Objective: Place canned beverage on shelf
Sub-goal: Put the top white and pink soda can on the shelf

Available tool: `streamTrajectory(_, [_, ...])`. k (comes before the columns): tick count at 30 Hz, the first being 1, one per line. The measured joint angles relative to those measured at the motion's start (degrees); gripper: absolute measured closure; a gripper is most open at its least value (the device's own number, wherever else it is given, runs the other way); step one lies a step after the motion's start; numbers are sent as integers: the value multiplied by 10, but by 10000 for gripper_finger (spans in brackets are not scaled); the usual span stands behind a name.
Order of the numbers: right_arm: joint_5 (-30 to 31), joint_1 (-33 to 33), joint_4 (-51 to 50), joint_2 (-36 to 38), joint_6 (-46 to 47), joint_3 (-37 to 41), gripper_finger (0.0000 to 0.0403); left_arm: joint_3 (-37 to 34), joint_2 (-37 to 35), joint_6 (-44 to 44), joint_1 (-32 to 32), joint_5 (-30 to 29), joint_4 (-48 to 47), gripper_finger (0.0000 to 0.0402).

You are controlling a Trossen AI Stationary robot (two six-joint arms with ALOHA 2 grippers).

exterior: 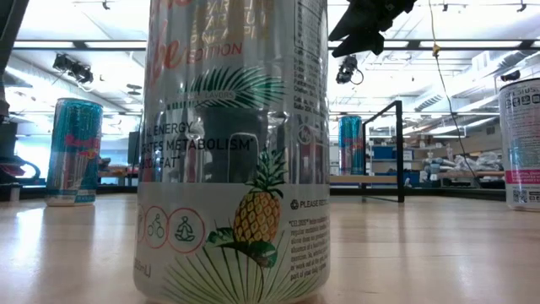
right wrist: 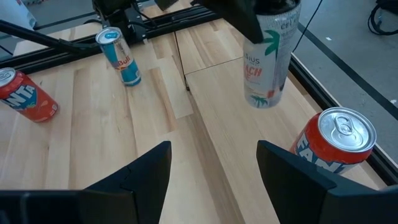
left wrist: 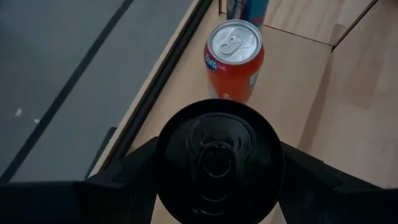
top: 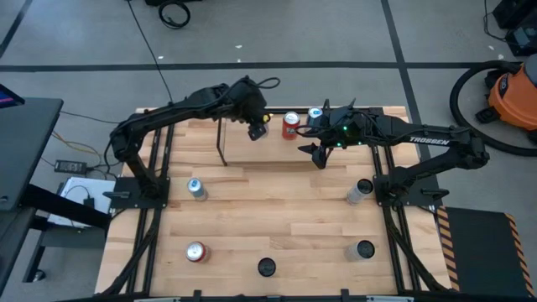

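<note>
High view
- Shelf [top: 223,144]: along the back edge of the table [top: 277,210].
- Left gripper [top: 255,127]: over the shelf's left part, just left of the orange can [top: 290,124].
- Blue can [top: 315,115]: on the shelf, just right of the orange can.
- Right gripper [top: 319,153]: at the shelf's front edge, near those two cans.
- Spare cans [top: 195,189] [top: 195,252] [top: 266,267] [top: 365,249] [top: 361,191]: scattered on the table in front of the shelf.

Low view
- Pineapple can [exterior: 232,152]: upright, very close, fills the middle.
- Shelf post [exterior: 398,152]: behind it, with a blue can [exterior: 350,143] beside it.
- Arm part [exterior: 367,21]: dark, at the top edge; the right gripper.

Left wrist view
- Held can [left wrist: 217,162]: black top, clamped on both sides by the left gripper's fingers [left wrist: 124,180].
- Orange can [left wrist: 234,59]: upright on the shelf board [left wrist: 298,56], just beyond the held can.

Right wrist view
- Held can [right wrist: 268,56]: white with a palm print, upright in the left gripper over the shelf board [right wrist: 217,93]; whether it touches the board, cannot tell.
- Right gripper [right wrist: 213,168]: fingers spread apart, nothing between them.
- Orange can [right wrist: 333,146]: beside one finger, apart from it.
- Table beyond: a blue can [right wrist: 118,56] and a red can [right wrist: 25,93].
</note>
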State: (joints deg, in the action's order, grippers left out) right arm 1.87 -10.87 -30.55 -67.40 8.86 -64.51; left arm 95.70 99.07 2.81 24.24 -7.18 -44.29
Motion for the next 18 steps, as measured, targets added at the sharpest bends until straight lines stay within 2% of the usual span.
streamTrajectory(18, [-2,0,0,0,6,0,156,-1,53,-9,22,33,14,145])
